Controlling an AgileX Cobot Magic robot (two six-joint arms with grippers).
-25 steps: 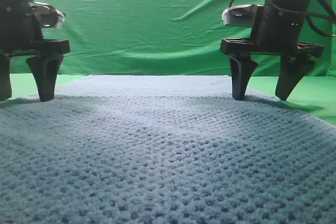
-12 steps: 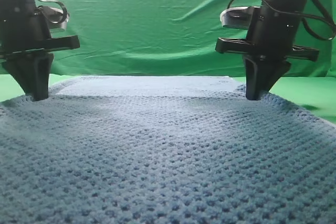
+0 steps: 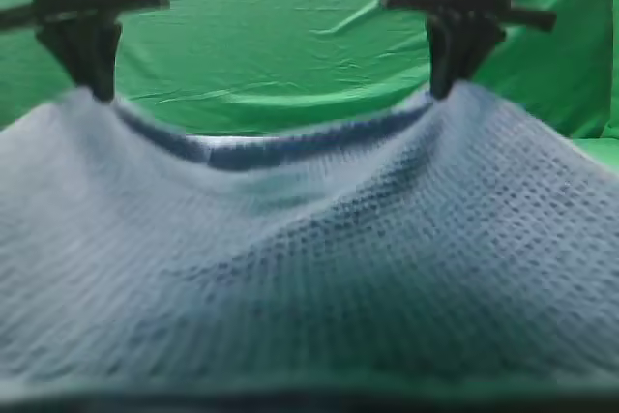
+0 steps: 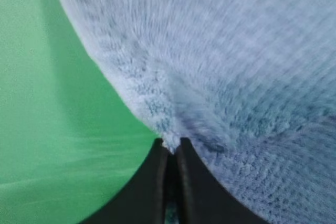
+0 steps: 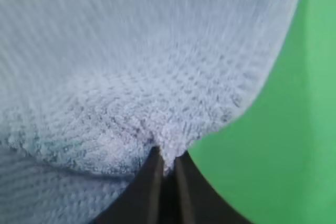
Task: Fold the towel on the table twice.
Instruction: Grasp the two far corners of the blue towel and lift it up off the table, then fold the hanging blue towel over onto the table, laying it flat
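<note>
Towel (image 3: 319, 268) side edges aloft, pinched in left tool (image 3: 97, 84) and right tool (image 3: 447, 84)

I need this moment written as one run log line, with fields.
left hand: shut on towel side edge | right hand: shut on towel side edge | towel: side edges raised, sagging between | fold: not done

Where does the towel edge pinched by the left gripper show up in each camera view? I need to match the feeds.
Exterior high: upper left, where the towel peaks under the left gripper.
Left wrist: bottom centre, towel edge pinched at the left gripper, green table to its left.
Right wrist: not in it; only the right gripper pinching the towel.
Shared landmark: the waffle-textured towel.
</note>
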